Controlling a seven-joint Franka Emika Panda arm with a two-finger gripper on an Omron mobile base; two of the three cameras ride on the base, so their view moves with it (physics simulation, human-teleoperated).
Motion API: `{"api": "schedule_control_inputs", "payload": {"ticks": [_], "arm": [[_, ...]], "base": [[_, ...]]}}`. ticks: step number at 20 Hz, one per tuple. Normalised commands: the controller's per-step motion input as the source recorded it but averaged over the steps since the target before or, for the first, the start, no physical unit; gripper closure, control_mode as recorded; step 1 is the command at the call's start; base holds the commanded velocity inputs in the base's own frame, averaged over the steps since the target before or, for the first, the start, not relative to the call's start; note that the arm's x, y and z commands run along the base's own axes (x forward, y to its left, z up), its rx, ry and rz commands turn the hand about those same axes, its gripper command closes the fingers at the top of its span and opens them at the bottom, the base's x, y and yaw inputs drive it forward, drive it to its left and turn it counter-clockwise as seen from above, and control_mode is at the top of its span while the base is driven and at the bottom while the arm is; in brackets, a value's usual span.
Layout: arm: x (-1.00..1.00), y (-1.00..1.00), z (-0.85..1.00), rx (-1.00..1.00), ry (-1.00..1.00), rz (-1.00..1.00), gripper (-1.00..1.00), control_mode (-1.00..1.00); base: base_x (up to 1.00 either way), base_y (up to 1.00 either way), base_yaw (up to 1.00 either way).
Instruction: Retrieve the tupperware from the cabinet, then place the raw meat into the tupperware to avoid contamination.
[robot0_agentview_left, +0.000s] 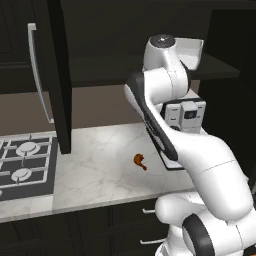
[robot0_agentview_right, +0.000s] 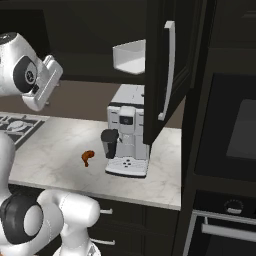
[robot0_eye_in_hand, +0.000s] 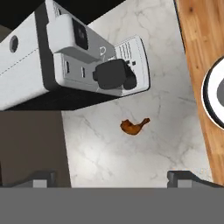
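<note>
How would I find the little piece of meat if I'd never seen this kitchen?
Look at the white marble counter, between the stove and the white coffee machine. The raw meat lies alone on the stone near the machine, the only small reddish-brown, drumstick-shaped thing there.

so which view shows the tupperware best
The right base view: the tupperware sits in plain sight on the cabinet shelf, above the coffee machine. In the left base view the arm covers its left part.
</note>
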Motion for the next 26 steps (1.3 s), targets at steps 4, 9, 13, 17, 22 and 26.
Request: {"api": "schedule_control_inputs", "payload": {"ticks": [4, 9, 13, 17, 22, 26], "arm": [[0.05, -0.41, 0.22, -0.34, 0.02, -0.23, -1.00, -1.00], [0.10, -0.41, 0.51, -0.18, 0.11, -0.26, -1.00, -1.00], [0.18, -0.21, 0.44, -0.15, -0.04, -0.27, -1.00, -1.00], [0.14, -0.11, -0.05, -0.20, -0.31, -0.17, -1.00, -1.00], [-0.10, -0.09, 0.12, -0.10, -0.46, -0.05, -1.00, -1.00], [0.06, -0.25, 0.30, 0.04, -0.15, -0.01, -1.00, -1.00]], "base": [[0.00, 0.00, 0.00], [0.00, 0.00, 0.00], [0.00, 0.00, 0.00], [0.00, 0.00, 0.00], [0.00, 0.00, 0.00], [0.00, 0.00, 0.00]]}}
